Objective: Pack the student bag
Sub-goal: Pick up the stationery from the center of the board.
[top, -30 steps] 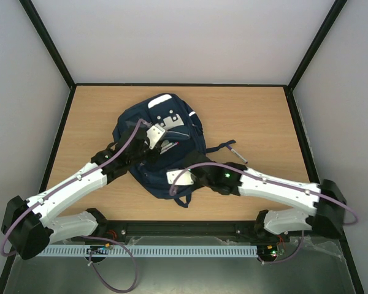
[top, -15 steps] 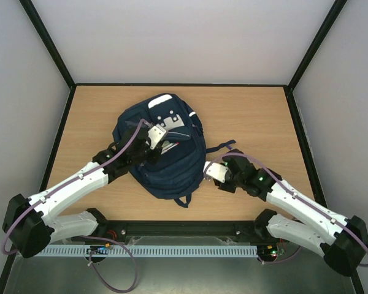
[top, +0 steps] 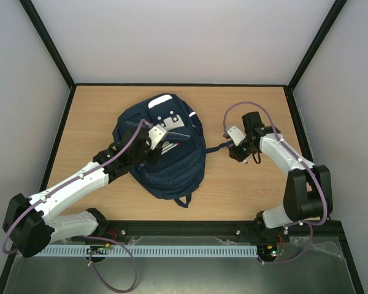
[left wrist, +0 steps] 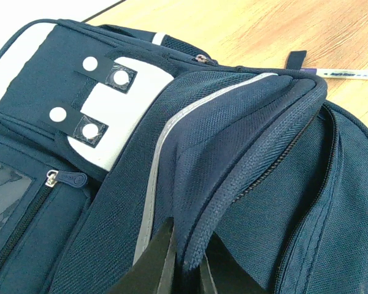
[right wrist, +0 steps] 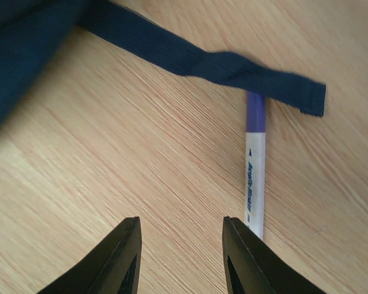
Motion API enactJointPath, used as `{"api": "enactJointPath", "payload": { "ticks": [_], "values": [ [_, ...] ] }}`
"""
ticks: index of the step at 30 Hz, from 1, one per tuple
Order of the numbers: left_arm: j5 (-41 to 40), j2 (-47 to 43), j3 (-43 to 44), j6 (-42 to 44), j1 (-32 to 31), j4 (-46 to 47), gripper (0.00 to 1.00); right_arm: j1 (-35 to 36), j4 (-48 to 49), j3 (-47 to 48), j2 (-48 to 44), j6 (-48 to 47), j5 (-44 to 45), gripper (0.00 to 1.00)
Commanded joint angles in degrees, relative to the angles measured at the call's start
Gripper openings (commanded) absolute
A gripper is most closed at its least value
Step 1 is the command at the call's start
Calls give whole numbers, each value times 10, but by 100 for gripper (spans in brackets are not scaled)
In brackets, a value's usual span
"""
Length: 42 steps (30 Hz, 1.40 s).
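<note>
Your student bag (top: pixel 165 156) lies flat on the tabletop (top: pixel 245 190), left of centre in the overhead view, with its top loop (top: pixel 184 201) pointing to 6 o'clock. Your left claw (left wrist: pixel 187 269) is closed on the bag, pinching the navy edge of the zip rim (left wrist: pixel 257 162) just beside the grey reflective stripe.

Your right claw (right wrist: pixel 181 229) hangs at 3 o'clock of the bag with its jaws apart. It grips nothing, and only bare wood shows between the fingers.

A pen (right wrist: pixel 255 174) with a white barrel and a purple end lies at 1 o'clock of that claw, outside the jaws. Its near end sits just beside one finger. A strap (right wrist: pixel 196 60) runs out from the bag toward 3 o'clock, and its tip crosses the pen's purple end.
</note>
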Motion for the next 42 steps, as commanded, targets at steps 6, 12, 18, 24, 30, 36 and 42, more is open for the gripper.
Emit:
{"api": "enactJointPath", "payload": {
  "ticks": [6,12,18,24,30,36,42],
  "values": [
    [14,-14,11,-3,-2,41,8,-22,-56,66,112,70,64,38],
    [15,-14,12,-3,-2,40,8,-22,-54,100,163,74,77,38],
    [16,-14,11,-3,-2,40,8,-23,-53,123,210,71,87,37],
    [18,-14,12,-3,-2,40,8,-22,-50,121,233,63,97,31],
    [22,-14,12,-3,-2,41,8,-22,-54,112,244,61,96,23],
    [23,-14,12,-3,-2,40,9,-22,-76,83,223,46,73,16],
    [27,-11,13,-4,-2,40,9,0,-89,-9,149,-15,38,12]
  ]
}}
